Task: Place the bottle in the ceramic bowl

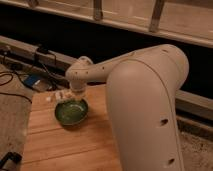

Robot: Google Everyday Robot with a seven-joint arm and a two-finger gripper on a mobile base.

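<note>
**A:** Where is the arm sitting at this moment?

**B:** The big white arm [145, 100] is filling the right half of the view, bending over from the right and reaching down to the left across the wooden table [60, 145]. Its wrist is pointing down at the far rim of the ceramic bowl [71, 111].

**A:** And the gripper?

**B:** The gripper [66, 96] is hanging just above and behind the bowl's far edge, on its right side. Pale shapes are showing there, right under the wrist.

**A:** Is it holding the bottle?

**B:** Something small and white is sitting at the gripper's tip, and I am taking it for the bottle [60, 95], just beside the bowl's far-left rim. It is not gripped; whether it is touching the rim, I cannot tell. Another pale bit [49, 99] is lying on the table a little further left.

**A:** What about the bowl itself?

**B:** It is resting on the table near the far-left part, green and glossy with a darker rim. Its inside is showing only green.

**A:** Anything else around?

**B:** Dark cables [30, 67] are trailing over the floor to the left, beside a blue object [31, 81]. A metal railing [100, 12] is running along the top.
</note>
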